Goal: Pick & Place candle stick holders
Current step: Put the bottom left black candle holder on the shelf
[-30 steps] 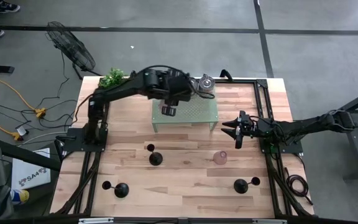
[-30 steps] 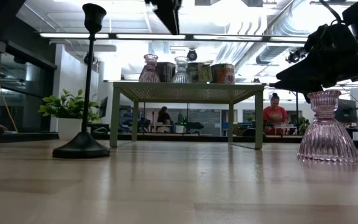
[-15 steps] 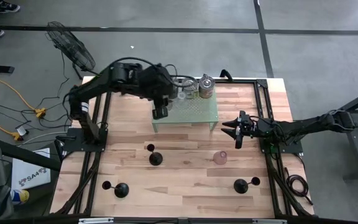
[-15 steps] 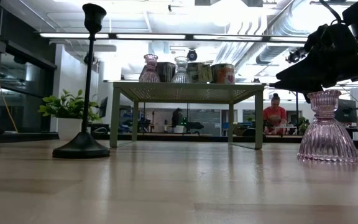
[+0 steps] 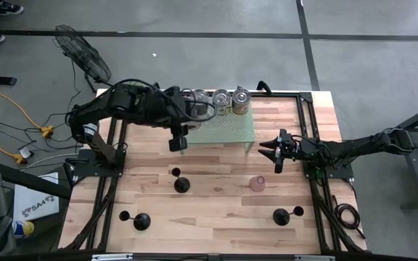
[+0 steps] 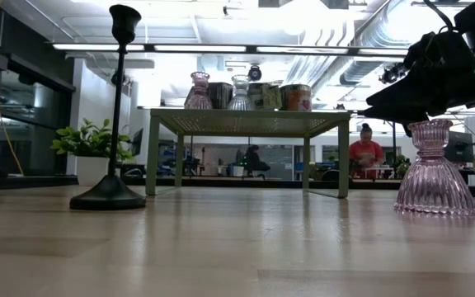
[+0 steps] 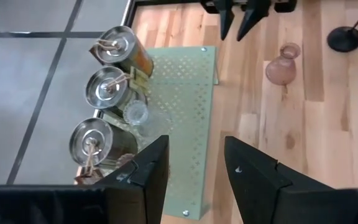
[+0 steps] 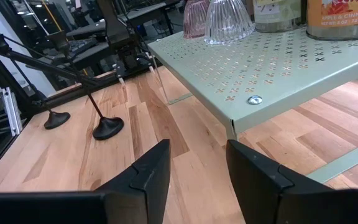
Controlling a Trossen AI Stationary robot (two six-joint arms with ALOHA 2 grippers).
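Candle stick holders (image 5: 181, 184) standing untouched

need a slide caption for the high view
Left gripper open at the green perforated shelf's left edge, right gripper open beside it; three black candle stick holders on the wooden table.

A light wooden table (image 5: 216, 217) is filling the middle of the high view. A pale green perforated riser (image 5: 227, 132) is standing at its upper centre. Three black candle stick holders are sitting on the wood: centre left (image 5: 181, 184), lower left (image 5: 142, 221), lower right (image 5: 281, 215). A pink glass holder (image 5: 257, 183) is standing right of centre. A green plant (image 5: 130, 90) is sitting at the upper left corner.
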